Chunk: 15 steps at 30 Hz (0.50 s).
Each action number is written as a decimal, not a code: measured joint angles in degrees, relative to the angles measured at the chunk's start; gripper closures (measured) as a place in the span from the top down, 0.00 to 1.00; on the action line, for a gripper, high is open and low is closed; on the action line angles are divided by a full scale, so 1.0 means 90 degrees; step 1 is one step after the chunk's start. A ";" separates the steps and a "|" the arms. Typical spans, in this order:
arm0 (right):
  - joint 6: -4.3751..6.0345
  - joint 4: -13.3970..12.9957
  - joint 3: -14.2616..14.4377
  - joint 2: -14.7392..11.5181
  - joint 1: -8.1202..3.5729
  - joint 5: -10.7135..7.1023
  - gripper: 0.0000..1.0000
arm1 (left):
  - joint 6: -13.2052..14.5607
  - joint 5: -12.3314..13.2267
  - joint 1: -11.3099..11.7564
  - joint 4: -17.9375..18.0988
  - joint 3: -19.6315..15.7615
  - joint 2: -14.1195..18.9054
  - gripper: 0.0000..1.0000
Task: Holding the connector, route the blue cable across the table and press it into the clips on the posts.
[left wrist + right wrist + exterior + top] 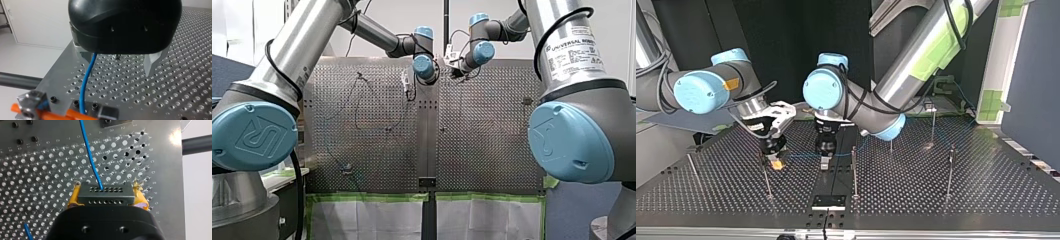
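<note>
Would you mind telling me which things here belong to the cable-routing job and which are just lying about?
For the job: blue cable; connector, held in my right gripper; posts.
Just lying about: black plate at the table's near edge in the top view; green tape; white sheets.

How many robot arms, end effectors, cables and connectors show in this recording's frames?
Silver robot arms with light-blue joint caps: 2
End effectors: 2, left end effector, right end effector
Thin blue cable: 1
Dark grey rectangular connector: 1
Total: 6
</note>
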 joint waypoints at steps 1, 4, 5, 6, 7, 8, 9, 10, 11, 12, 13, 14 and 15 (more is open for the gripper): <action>0.0000 0.0001 0.0000 0.0000 0.0000 0.0000 0.00 | -0.0001 -0.0019 -0.0006 -0.0002 0.0000 0.0000 0.84; 0.0000 0.0000 0.0000 0.0000 0.0004 0.0000 0.00 | -0.0003 -0.0051 -0.0020 0.0001 0.0000 0.0000 0.56; 0.0000 -0.0002 -0.0001 -0.0001 0.0005 -0.0001 0.00 | -0.0003 -0.0057 -0.0023 0.0007 0.0000 -0.0001 0.45; 0.0000 -0.0003 -0.0001 0.0000 0.0005 0.0000 0.00 | -0.0003 -0.0059 -0.0024 0.0011 -0.0001 -0.0001 0.31; 0.0000 -0.0004 -0.0001 -0.0002 0.0006 0.0002 0.00 | -0.0003 -0.0061 -0.0025 0.0014 -0.0001 -0.0001 0.31; 0.0000 -0.0005 -0.0001 -0.0003 0.0006 0.0004 0.00 | -0.0003 -0.0062 -0.0025 0.0014 -0.0001 -0.0002 0.22; 0.0000 -0.0006 0.0000 -0.0003 0.0006 0.0006 0.00 | -0.0003 -0.0063 -0.0025 0.0014 -0.0001 -0.0003 0.11; 0.0000 -0.0007 0.0000 -0.0003 0.0007 0.0006 0.00 | -0.0003 -0.0063 -0.0025 0.0014 -0.0002 -0.0004 0.11; 0.0000 -0.0008 -0.0001 -0.0002 0.0007 0.0007 0.00 | -0.0003 -0.0064 -0.0026 0.0014 -0.0002 -0.0004 0.06; 0.0000 -0.0008 -0.0001 -0.0002 0.0008 0.0008 0.00 | -0.0003 -0.0064 -0.0026 0.0013 -0.0002 -0.0003 0.00; 0.0000 -0.0009 -0.0001 -0.0002 0.0008 0.0009 0.00 | -0.0003 -0.0064 -0.0027 0.0012 -0.0002 -0.0003 0.00; 0.0000 -0.0009 -0.0001 -0.0002 0.0008 0.0009 0.00 | -0.0002 -0.0066 -0.0027 0.0009 -0.0002 -0.0003 0.00; 0.0000 -0.0009 -0.0001 -0.0002 0.0008 0.0009 0.00 | 0.0000 -0.0068 -0.0027 0.0006 -0.0002 -0.0003 0.00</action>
